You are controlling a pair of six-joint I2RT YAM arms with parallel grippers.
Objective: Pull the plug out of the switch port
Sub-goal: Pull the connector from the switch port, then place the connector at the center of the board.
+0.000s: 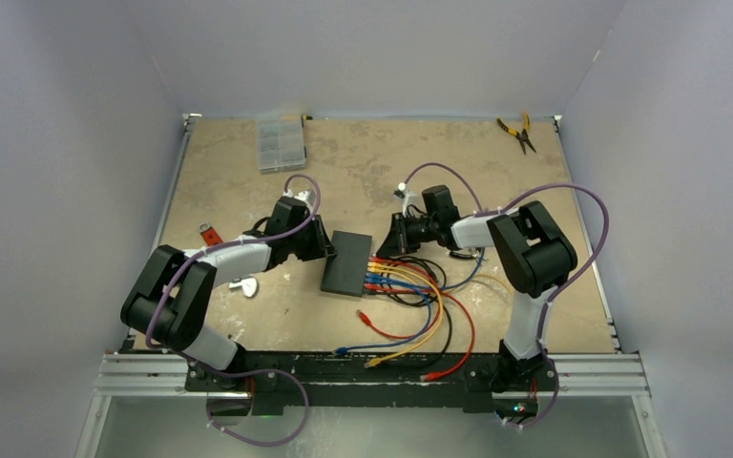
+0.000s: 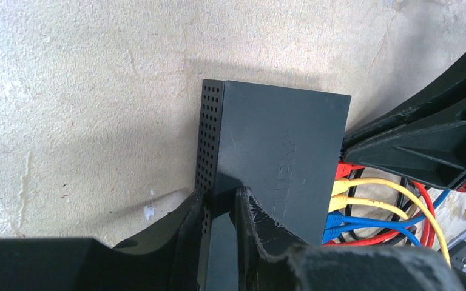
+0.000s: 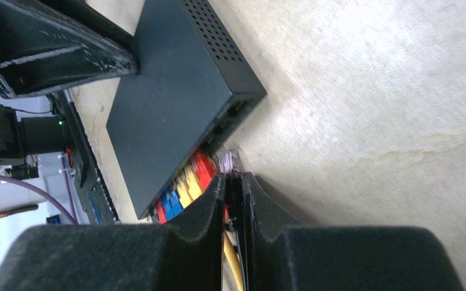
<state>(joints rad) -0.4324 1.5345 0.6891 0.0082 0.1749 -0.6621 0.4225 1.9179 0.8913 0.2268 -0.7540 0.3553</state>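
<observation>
Switch (image 1: 347, 262) lies mid-table (image 1: 363, 162), socket row facing the right edge, coloured cables (image 1: 410, 305) trailing toward the near edge. Left claw (image 2: 218, 203) is narrow, clamped on the switch's vented edge away from the sockets, bracing it. Right claw (image 3: 233, 182) is narrow, pinching a clear plug (image 3: 228, 160) at the socket row; cannot tell whether it is seated.

Step in hand: extraction. Next move calls for releasing the brace, then letting go of the plug.
</observation>
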